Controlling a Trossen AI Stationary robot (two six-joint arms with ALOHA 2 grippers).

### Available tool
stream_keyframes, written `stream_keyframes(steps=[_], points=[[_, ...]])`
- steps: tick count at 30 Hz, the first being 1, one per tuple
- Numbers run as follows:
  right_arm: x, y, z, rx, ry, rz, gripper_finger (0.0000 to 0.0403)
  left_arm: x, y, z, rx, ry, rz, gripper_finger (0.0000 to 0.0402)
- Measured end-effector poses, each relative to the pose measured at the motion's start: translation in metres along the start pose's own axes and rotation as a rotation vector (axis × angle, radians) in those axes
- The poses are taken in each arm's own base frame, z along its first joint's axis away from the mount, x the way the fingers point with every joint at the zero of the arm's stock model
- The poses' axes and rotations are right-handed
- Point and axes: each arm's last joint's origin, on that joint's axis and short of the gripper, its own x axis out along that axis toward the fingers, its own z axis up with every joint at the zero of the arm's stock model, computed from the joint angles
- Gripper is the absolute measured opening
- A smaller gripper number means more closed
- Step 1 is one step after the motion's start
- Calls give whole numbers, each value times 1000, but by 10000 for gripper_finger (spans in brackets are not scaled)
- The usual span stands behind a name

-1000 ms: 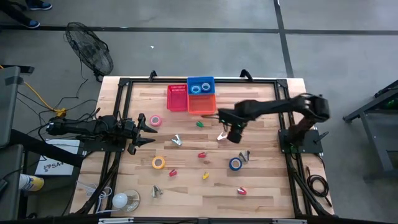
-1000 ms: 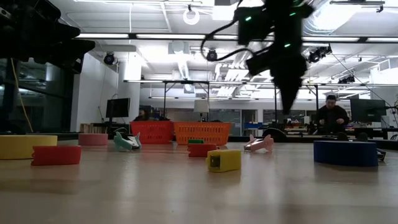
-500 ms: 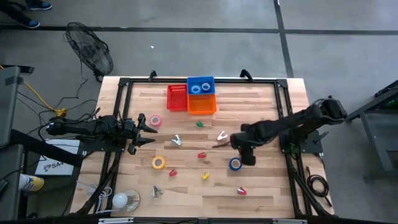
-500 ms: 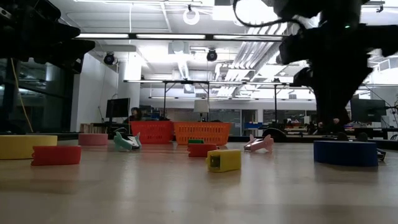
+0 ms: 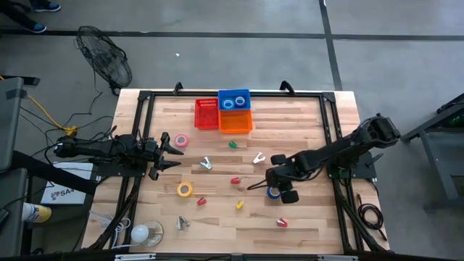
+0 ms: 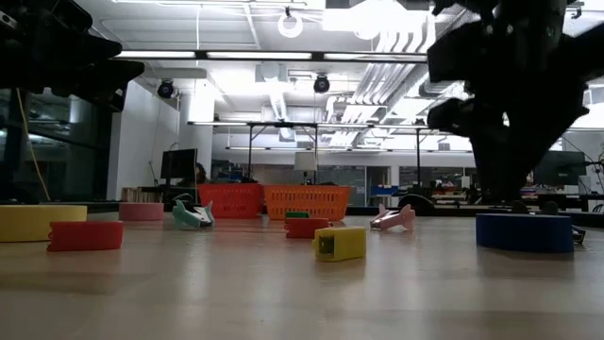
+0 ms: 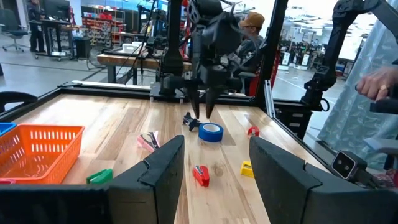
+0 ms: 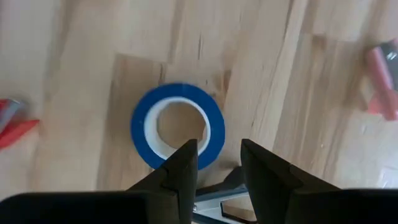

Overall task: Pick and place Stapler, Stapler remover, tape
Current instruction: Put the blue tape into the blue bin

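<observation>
With its fingers (image 8: 186, 165) slightly apart and holding nothing, the right gripper (image 8: 214, 163) hangs over the one loose blue tape roll (image 8: 178, 125) on the table (image 5: 304, 116), two more blue rolls (image 5: 233, 103) lie in the blue bin (image 5: 233, 94), and the left gripper (image 5: 172, 152) waits agape beside one pink roll (image 5: 181, 141).

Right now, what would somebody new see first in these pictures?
Probably the right gripper hanging just above the blue tape roll on the table's right side, fingers open and holding nothing. Next, the bright red, blue and orange baskets bunched at the far edge of the wooden table, with small colourful things scattered about.
</observation>
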Motion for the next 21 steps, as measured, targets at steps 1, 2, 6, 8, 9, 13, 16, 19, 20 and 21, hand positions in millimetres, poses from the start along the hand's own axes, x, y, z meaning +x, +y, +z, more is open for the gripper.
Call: stream_keyframes(steps=[1,2,6,8,9,13,16,19,20,21], points=[[3,0,0,-3,11,-3,115,0,0,0,0,0,0,179],[5,0,0,-7,17,-7,117,0,0,0,0,0,0,179],[13,-1,2,-15,26,-19,137,0,0,0,0,0,0,179],[16,-1,2,-14,32,-17,152,0,0,0,0,0,0,179],[16,-1,2,-14,35,-14,160,0,0,0,0,0,0,179],[18,0,2,-12,39,6,183,0,0,0,0,0,0,179],[20,0,2,-12,45,4,184,0,0,0,0,0,0,179],[27,0,3,-6,61,3,178,0,0,0,0,0,0,179],[30,0,3,-6,65,3,175,0,0,0,0,0,0,179],[32,0,3,-7,67,2,171,0,0,0,0,0,0,179]])
